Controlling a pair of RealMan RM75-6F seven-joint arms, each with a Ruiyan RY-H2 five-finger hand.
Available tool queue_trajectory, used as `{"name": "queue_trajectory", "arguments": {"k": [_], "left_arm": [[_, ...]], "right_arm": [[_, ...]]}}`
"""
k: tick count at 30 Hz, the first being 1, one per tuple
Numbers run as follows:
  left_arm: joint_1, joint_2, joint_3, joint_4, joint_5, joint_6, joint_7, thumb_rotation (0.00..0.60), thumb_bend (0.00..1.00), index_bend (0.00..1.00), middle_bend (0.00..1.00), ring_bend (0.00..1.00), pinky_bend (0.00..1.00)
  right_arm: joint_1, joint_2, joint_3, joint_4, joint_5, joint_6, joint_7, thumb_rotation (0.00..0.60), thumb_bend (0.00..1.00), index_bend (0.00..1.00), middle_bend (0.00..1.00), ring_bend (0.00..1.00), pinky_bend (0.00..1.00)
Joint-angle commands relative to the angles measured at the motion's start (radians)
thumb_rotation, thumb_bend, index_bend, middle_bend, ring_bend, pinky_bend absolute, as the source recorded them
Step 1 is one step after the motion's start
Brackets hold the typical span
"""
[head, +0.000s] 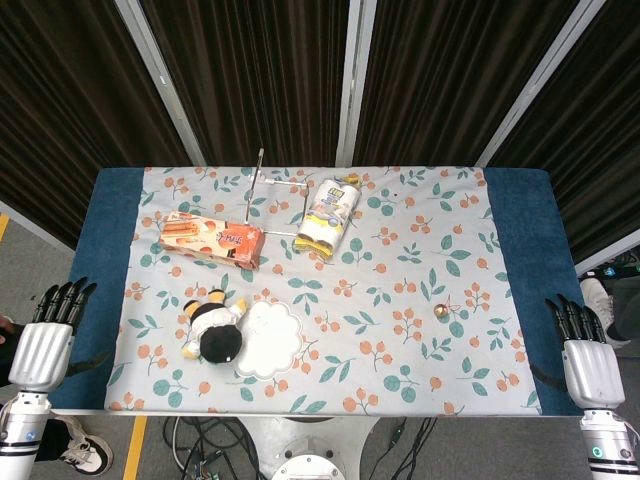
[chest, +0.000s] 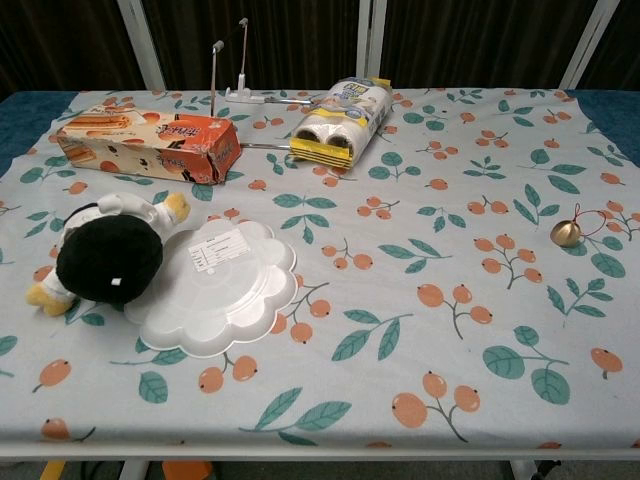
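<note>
Left hand off the bench edge at 8 o'clock, fingers released, plush toy nearest, well apart at its 2 o'clock, right hand likewise released, bell toward its 10 o'clock.

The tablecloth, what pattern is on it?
The tablecloth is pale with orange berries and teal leaves; the chest view shows it best.

Glossy white plastic plate, plush cloth toy, shiny metal bell, printed tablecloth.
</note>
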Motion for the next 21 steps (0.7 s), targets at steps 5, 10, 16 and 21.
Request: {"name": "queue_trajectory", "arguments": {"k": [5,10,16,21], "left_arm": [[-0.001,0.001,0.0,-0.002,-0.001,-0.003,0.003,0.6,0.02,0.06,0.0,0.0,0.02],[-0.002,0.004,-0.002,-0.005,-0.002,-0.003,0.0,0.6,0.02,0.06,0.0,0.0,0.02],[-0.005,0.005,0.002,-0.004,-0.009,-0.018,-0.006,0.6,0.02,0.06,0.0,0.0,0.02],[-0.003,-0.006,0.006,0.013,-0.01,-0.021,-0.013,0.6,0.02,0.06,0.0,0.0,0.01]], "right_arm": [[0.0,0.001,0.0,-0.001,0.001,-0.001,0.001,0.6,0.0,0.0,0.0,0.0,0.0],[0.006,0.004,0.003,-0.004,0.007,-0.012,-0.006,0.6,0.0,0.0,0.0,0.0,0.0],[0.051,0.033,0.014,-0.045,-0.003,-0.062,-0.082,0.6,0.0,0.0,0.0,0.0,0.0],[0.143,0.117,0.051,-0.141,0.006,-0.169,-0.201,0.6,0.0,0.0,0.0,0.0,0.0]]}}
